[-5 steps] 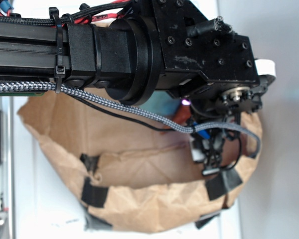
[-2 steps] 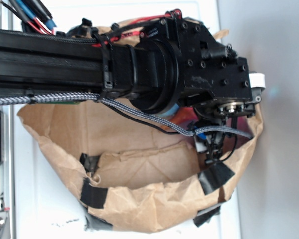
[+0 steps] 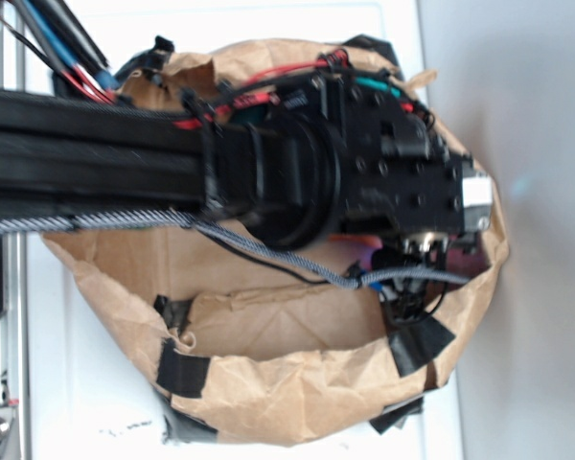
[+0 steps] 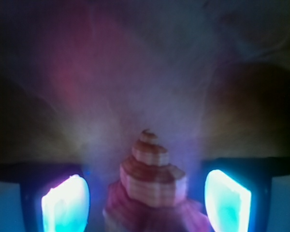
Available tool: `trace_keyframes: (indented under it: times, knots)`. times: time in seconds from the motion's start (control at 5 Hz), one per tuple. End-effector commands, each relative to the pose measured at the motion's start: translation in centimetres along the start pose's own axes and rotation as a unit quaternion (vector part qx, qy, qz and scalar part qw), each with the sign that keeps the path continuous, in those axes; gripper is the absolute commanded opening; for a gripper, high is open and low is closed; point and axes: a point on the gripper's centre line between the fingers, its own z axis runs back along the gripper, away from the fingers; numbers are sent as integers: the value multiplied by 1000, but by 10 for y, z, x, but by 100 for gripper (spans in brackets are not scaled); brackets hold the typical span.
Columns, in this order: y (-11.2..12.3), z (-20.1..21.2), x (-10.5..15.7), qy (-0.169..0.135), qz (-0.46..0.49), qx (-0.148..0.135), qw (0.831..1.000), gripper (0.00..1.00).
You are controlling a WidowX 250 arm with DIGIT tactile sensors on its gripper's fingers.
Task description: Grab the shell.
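— Where's the shell (image 4: pixel 152 176) right now?

— On my wrist feed it sits low in the middle, between the two glowing pads (image 4: pixel 66 203), spiral tip pointing up and away from the camera. Banded pink and cream under the coloured light, ribbed in steps. There's a gap on either side of it, so the jaws are spread and not touching it — open around the shell.

— And from outside?

— The black arm (image 3: pixel 125 158) reaches in from the left over a brown paper bag (image 3: pixel 268 393) rolled down into a bowl, patched with black tape (image 3: pixel 180 372). The gripper (image 3: pixel 412 302) is down inside the bag at its right end. I can't see the shell in that view; the wrist housing covers it. A braided grey cable (image 3: pixel 105 220) runs along the arm.

— Any writing or labels?

— None I can read in either view.
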Motion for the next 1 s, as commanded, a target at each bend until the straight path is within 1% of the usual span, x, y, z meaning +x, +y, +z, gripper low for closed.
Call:
trace_keyframes:
  times: [0.0, 0.2, 0.6, 0.8]
  knots:
    - [-9, 26, 6, -33, -18, -33, 999, 0]
    - [-8, 41, 4, -31, -21, -60, 997, 0]
    - [-1, 94, -12, -20, -36, -129, 991, 0]
    - [3, 123, -21, -32, -50, -133, 989, 4]
